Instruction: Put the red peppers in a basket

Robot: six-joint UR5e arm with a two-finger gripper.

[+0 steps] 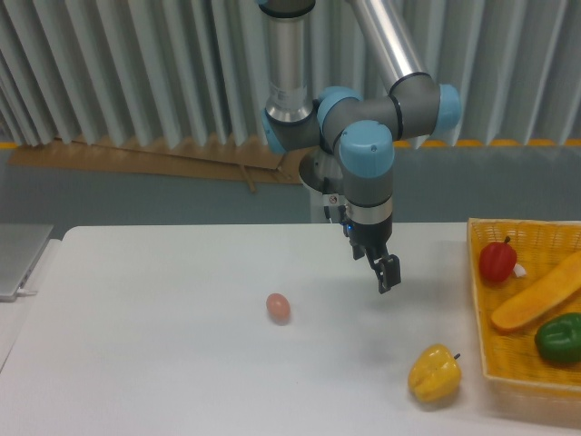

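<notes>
**A:** Where is the red pepper?

**B:** The red pepper (497, 261) lies inside the yellow woven basket (481, 313), at the right edge of the white worktop (163, 363). It sits toward the basket's back left part, dark stem up. Beside it, to the right, lies a long orange vegetable (537, 292), slanting across the basket. A green pepper (559, 337) lies in front of that, also in the basket.

**A:** And the arm?

**B:** The arm comes down from the top centre, grey with light blue joint caps. Its gripper (387, 273) hangs above the worktop, left of the basket and well apart from the red pepper. It holds nothing. It is seen side-on, so I cannot tell how far its fingers are spread.

**A:** Anything else on the worktop?

**B:** A yellow pepper (434, 373) stands near the front, just left of the basket. A small pinkish egg-shaped object (278, 307) lies near the middle, left of the gripper. Behind the worktop is a wall of grey ribbed panels.
</notes>
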